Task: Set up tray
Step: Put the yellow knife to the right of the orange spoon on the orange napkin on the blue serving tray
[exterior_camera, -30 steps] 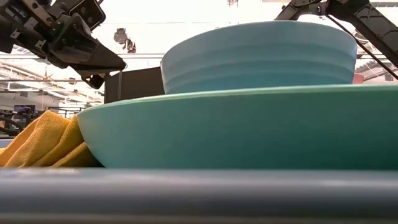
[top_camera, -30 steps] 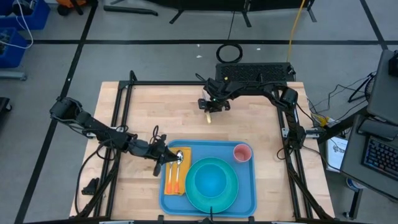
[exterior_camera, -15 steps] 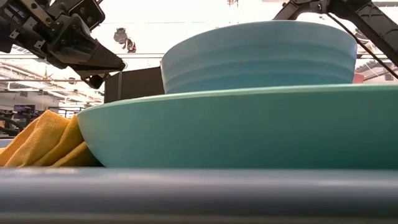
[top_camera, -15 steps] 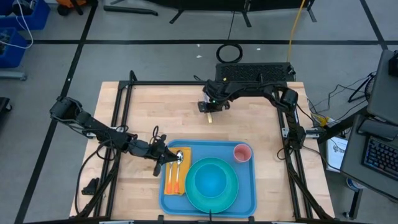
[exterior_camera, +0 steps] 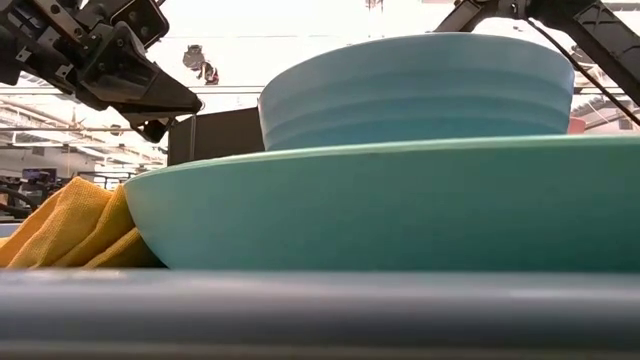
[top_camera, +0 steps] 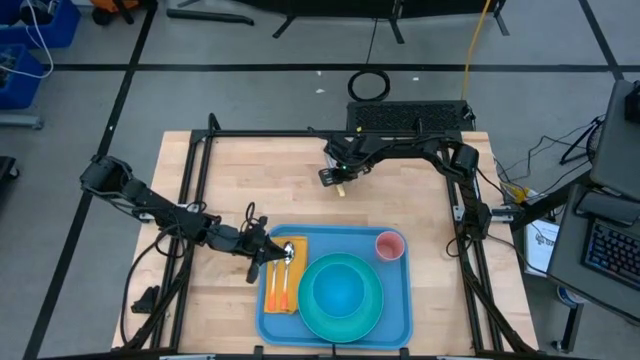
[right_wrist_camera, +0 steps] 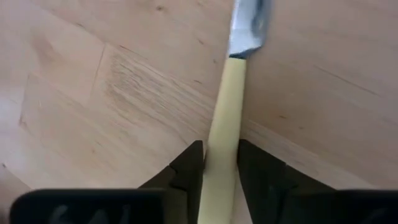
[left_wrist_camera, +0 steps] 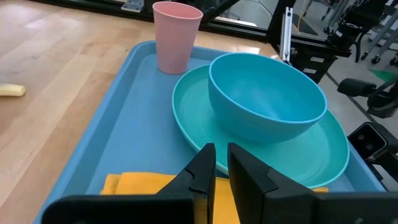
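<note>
The blue tray (top_camera: 398, 312) lies at the table's near edge. It holds a turquoise plate (top_camera: 312, 312) with a bowl (top_camera: 340, 290) on it, a pink cup (top_camera: 389, 245) and an orange napkin (top_camera: 296, 262) bearing orange-handled cutlery (top_camera: 280, 288). My left gripper (top_camera: 266, 250) hovers over the napkin's far left corner, fingers shut (left_wrist_camera: 221, 165), nothing between them. A knife (right_wrist_camera: 225, 118) with a pale yellow handle lies on the bare wood at the far middle. My right gripper (top_camera: 338, 176) is shut on it. My right gripper pinches the knife's pale yellow handle (right_wrist_camera: 221, 146) between its two fingers (right_wrist_camera: 189, 167), one on each long side. It comes steeply from above, and the handle runs out lengthwise from between the fingers. The knife still seems to lie flat on the wood, blade (right_wrist_camera: 247, 25) away from the gripper.
A black frame (top_camera: 300, 133) borders the wooden table on its left, far and right sides. Bare wood lies between the tray and the knife and to the tray's left. A black box (top_camera: 405, 115) sits at the far edge.
My right gripper has rolled a little about its own pointing line over the knife, which has turned a little with it.
</note>
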